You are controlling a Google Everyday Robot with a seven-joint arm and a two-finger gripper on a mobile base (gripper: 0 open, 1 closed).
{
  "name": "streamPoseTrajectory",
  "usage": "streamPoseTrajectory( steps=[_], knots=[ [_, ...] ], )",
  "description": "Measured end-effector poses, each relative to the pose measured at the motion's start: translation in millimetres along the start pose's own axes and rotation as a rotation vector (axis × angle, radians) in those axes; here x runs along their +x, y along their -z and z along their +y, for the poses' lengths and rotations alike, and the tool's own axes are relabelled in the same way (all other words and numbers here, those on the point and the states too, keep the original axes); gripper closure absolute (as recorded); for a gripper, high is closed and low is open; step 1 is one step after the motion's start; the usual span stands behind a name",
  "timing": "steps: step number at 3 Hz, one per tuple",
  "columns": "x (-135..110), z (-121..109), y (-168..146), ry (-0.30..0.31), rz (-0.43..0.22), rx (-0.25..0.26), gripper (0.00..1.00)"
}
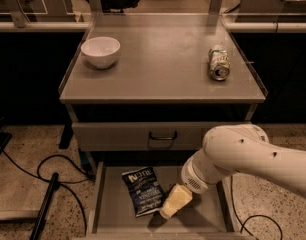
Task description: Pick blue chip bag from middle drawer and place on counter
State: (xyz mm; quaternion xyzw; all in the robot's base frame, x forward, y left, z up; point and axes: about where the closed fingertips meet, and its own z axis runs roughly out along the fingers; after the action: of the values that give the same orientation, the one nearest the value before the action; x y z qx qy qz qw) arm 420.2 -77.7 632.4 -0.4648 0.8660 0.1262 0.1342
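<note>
The dark-blue chip bag [143, 191] lies flat on the floor of the open middle drawer [110, 207], left of centre, white lettering up. My gripper [168, 209] hangs from the white arm [243, 156] that reaches in from the right; its cream-coloured end is low inside the drawer, right at the bag's lower right corner. The counter [160, 64] is the grey top of the cabinet above.
A white bowl [100, 51] stands at the counter's back left. A green-and-silver can [219, 62] lies on its side at the right. A shut drawer front with a black handle [162, 135] sits above the open drawer. Black cables [48, 174] lie on the floor at left.
</note>
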Motion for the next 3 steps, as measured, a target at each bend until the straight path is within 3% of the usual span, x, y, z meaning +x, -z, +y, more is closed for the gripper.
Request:
streamPoseTrajectory(
  steps=[2,3],
  knots=[
    [1,-28,-52,-0.110,-0.015,0.049,0.00],
    [2,-36,-76,-0.152,-0.036,0.028,0.00]
  ],
)
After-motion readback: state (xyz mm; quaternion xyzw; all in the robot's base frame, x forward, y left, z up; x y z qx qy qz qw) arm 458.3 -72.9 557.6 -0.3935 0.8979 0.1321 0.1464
